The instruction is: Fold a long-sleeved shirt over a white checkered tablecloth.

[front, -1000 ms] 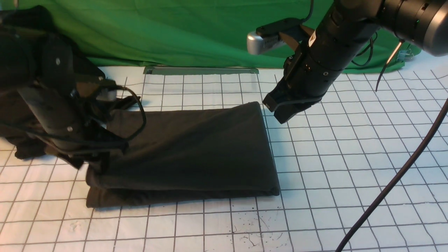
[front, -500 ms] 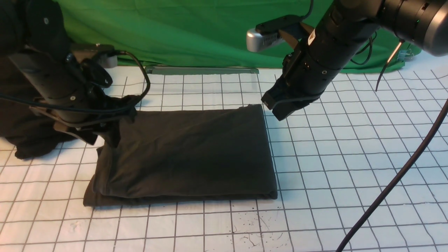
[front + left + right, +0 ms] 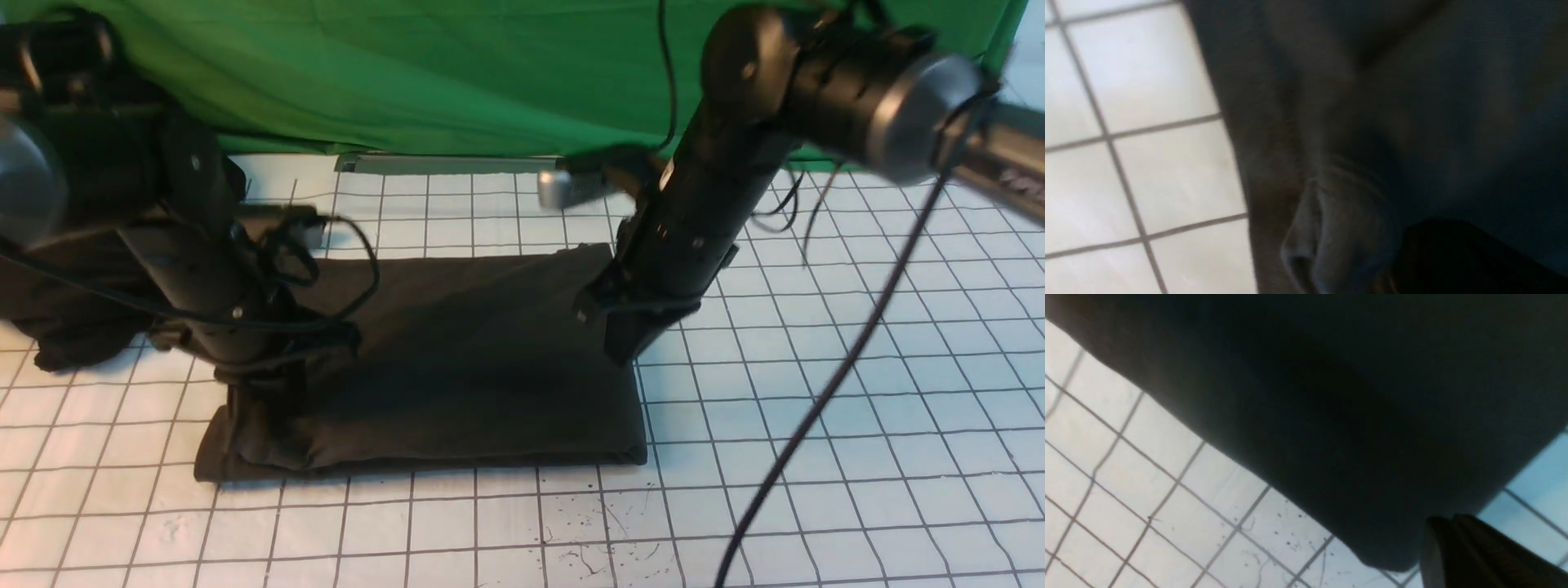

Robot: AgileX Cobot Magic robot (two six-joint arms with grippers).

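Observation:
The long-sleeved shirt (image 3: 465,359) lies folded into a dark rectangle on the white checkered tablecloth (image 3: 816,474); no print shows. My left gripper (image 3: 263,384) is low on the shirt's left end, where the cloth bunches up. In the left wrist view a rumpled fold of the shirt (image 3: 1339,228) lies beside one dark finger (image 3: 1453,257), too dark to tell open from shut. My right gripper (image 3: 624,349) is down at the shirt's right edge. Its fingers (image 3: 1478,555) are pressed together beside the shirt's corner (image 3: 1384,539), over the tablecloth (image 3: 1147,486).
Another black garment heap (image 3: 65,327) lies at the far left behind my left arm. A plain green cloth (image 3: 449,73) hangs at the back, with a grey bar (image 3: 465,163) at its foot. A black cable (image 3: 816,400) hangs across the right side.
Both arms came down. The left gripper moved from above the shirt's left edge down onto its left end, now bunched. The right gripper dropped from above the back right corner to the right edge.

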